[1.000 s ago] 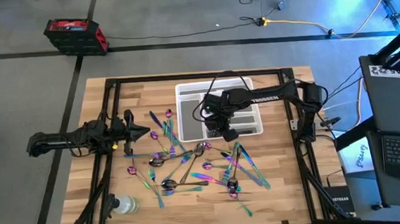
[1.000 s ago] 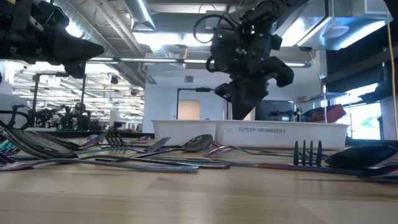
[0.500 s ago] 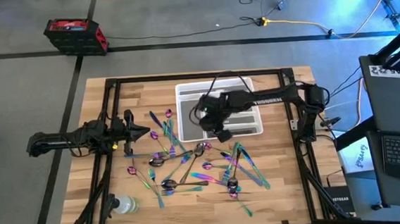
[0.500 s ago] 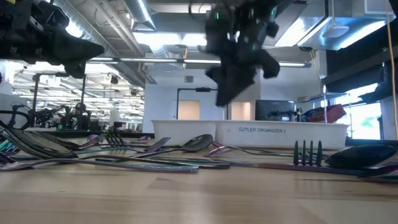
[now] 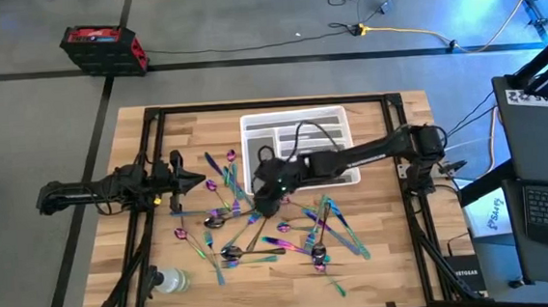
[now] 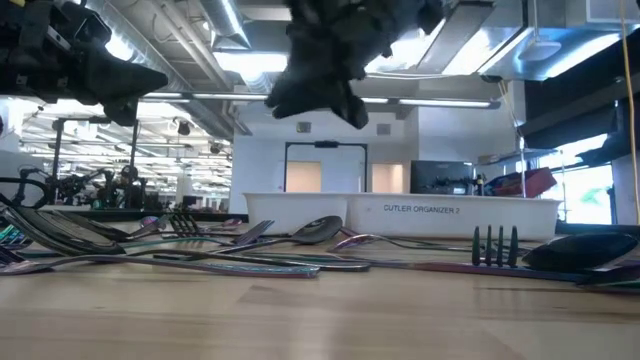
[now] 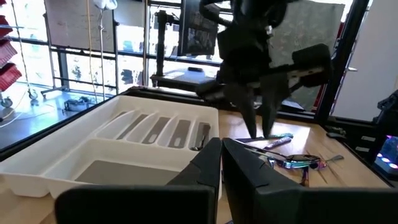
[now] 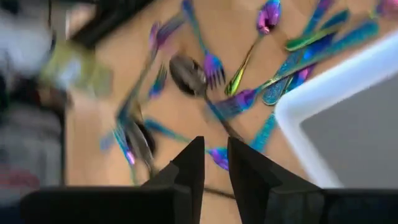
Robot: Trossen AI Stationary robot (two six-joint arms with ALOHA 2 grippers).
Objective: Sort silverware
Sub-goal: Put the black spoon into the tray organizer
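Right fingers (image 5: 275, 190), a narrow gap between them and nothing held, hang above the near-left corner of the white compartmented plastic tray (image 5: 253, 136). Slim iridescent rainbow-metal silverware (image 5: 260, 227) lies scattered on the wooden table (image 5: 388, 262) directly below and nearer, long axes mixed. Left fingers (image 5: 194, 181), closed and empty, wait at the left, farther from the scatter.

The silverware (image 5: 260, 227) lies scattered on the table (image 5: 388, 262) in front of the tray (image 5: 296, 123), a bottle (image 5: 170, 280) at the near-left corner.

About 24 pieces of silverware (image 5: 260, 227), 1 tray (image 5: 296, 125), 1 bottle (image 5: 170, 280).
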